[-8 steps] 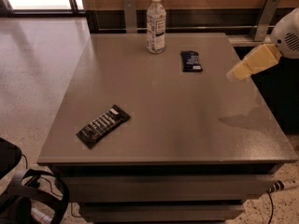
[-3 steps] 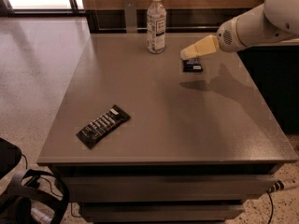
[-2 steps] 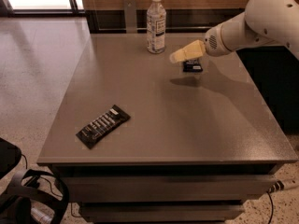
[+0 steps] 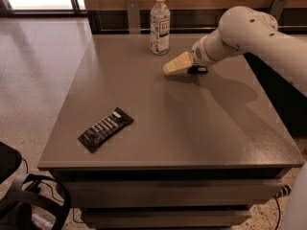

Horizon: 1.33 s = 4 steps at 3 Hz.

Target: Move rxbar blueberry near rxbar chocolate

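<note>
The rxbar chocolate (image 4: 105,129), a long black-brown bar with white text, lies near the front left of the grey table (image 4: 182,123). The rxbar blueberry (image 4: 198,70) lies at the back of the table; only a small dark end of it shows behind my arm. My gripper (image 4: 171,65), with pale yellow fingers, is low over the table just left of the blueberry bar, pointing left. The white arm (image 4: 249,30) reaches in from the right.
A clear water bottle (image 4: 159,24) with a white cap stands at the back of the table, just left of and behind the gripper. Black cables and straps (image 4: 29,200) lie on the floor at the front left.
My arm has swung in from the right edge to the back middle of the table and dropped lower. It now covers most of the blueberry bar. Neither bar has moved.
</note>
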Available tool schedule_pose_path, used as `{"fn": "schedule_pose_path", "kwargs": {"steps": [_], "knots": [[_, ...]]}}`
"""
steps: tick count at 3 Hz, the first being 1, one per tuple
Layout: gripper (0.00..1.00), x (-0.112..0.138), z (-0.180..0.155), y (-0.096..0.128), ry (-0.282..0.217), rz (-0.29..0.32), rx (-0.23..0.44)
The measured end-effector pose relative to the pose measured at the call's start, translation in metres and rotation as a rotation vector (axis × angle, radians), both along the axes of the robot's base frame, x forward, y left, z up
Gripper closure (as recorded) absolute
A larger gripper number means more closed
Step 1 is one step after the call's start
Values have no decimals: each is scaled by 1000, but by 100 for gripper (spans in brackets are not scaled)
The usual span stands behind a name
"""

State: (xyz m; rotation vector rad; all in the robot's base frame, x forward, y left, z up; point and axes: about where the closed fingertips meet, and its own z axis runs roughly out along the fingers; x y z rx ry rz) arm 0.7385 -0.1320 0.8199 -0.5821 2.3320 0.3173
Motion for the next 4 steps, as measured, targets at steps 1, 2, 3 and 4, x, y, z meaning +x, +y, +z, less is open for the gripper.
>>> {"fn": "schedule_pose_path", "kwargs": {"steps": [1,2,3,4], "knots": [[0,18,-26,-12,-1,-74,-107],[2,20,-25,-14,-5,-82,-123],[24,20,-25,-14,-5,-82,-123],[47,20,-23,-14,-4,-82,-123]]}}
